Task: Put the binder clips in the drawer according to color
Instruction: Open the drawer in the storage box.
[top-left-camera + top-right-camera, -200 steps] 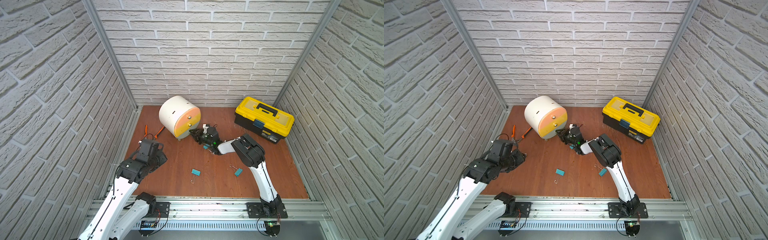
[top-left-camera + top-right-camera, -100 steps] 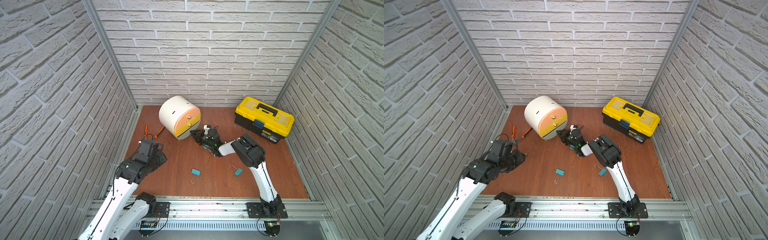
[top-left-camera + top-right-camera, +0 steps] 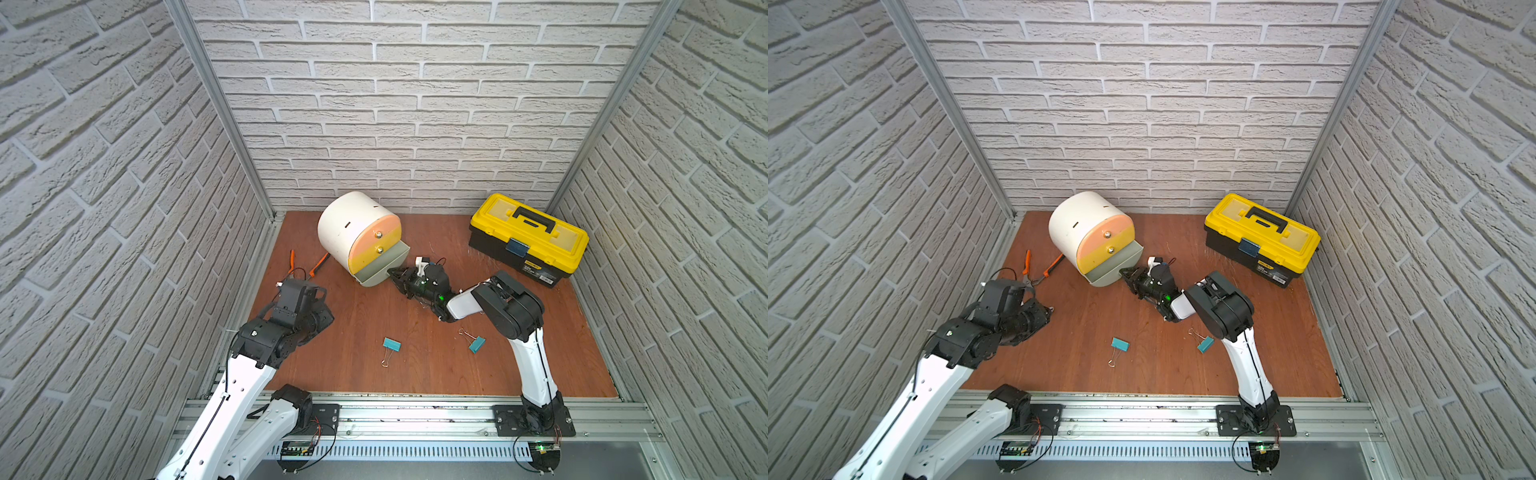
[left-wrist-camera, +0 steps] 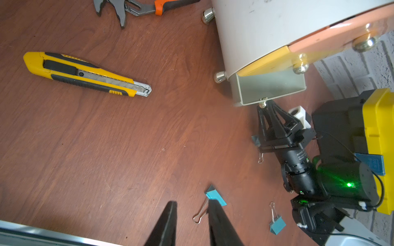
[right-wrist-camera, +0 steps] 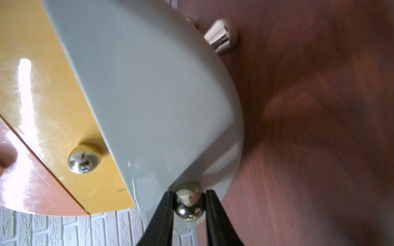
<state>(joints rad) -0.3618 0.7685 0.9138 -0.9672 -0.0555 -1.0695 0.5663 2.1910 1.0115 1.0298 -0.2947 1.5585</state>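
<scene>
Two binder clips (image 3: 392,344) lie on the near side of the right gripper (image 5: 189,198), clamped on the drawer (image 5: 149,85) knob (image 5: 188,209); left gripper (image 4: 191,205) narrow, empty.

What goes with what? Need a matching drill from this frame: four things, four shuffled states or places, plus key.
Things
1. grey-green drawer
2. yellow drawer
3. toolbox
4. right gripper

States
A. lid shut, near the back wall
B. closed on a shiny knob
C. pulled part-way out of the cabinet
D. pushed in, flush with the front

Pairs: 1-C, 2-D, 3-A, 4-B
</scene>
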